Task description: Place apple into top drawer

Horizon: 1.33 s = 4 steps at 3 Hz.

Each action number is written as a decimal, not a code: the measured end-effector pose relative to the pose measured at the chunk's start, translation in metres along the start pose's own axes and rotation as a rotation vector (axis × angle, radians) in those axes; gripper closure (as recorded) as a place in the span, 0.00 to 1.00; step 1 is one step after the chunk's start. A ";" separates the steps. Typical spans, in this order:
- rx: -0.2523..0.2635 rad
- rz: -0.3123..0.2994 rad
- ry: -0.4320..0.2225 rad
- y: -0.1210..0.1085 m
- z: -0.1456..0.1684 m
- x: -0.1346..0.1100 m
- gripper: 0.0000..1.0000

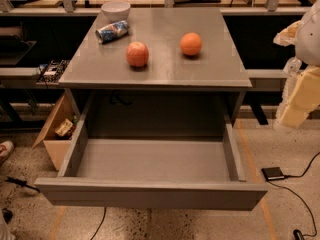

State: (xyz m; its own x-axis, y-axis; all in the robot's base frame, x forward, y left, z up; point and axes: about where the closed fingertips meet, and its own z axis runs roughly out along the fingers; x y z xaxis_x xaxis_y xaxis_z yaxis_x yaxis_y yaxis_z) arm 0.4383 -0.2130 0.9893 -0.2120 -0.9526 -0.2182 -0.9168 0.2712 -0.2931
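The apple point(137, 54), red-pink with paler patches, sits on the grey cabinet top point(160, 71), left of centre. The top drawer point(150, 194) is pulled fully out below it, and its grey inside holds nothing. My gripper point(296, 101) hangs at the right edge of the view, beside the cabinet's right side well above cabinet-top height. It is well to the right of the apple and touches nothing.
An orange round fruit point(191, 44) sits right of the apple. A tipped can point(112, 31) and a white bowl point(115, 9) are at the back left of the top. A cardboard box point(56, 136) stands on the floor to the left, and a black device point(273, 173) with cables lies to the right.
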 end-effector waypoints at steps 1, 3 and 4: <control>0.000 0.000 0.000 0.000 0.000 0.000 0.00; -0.061 0.180 -0.215 -0.053 0.052 -0.058 0.00; -0.085 0.333 -0.305 -0.092 0.087 -0.105 0.00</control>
State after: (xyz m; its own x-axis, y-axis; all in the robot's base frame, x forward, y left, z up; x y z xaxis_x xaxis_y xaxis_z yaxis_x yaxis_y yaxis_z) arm 0.5745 -0.1259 0.9583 -0.4024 -0.7277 -0.5555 -0.8427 0.5314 -0.0857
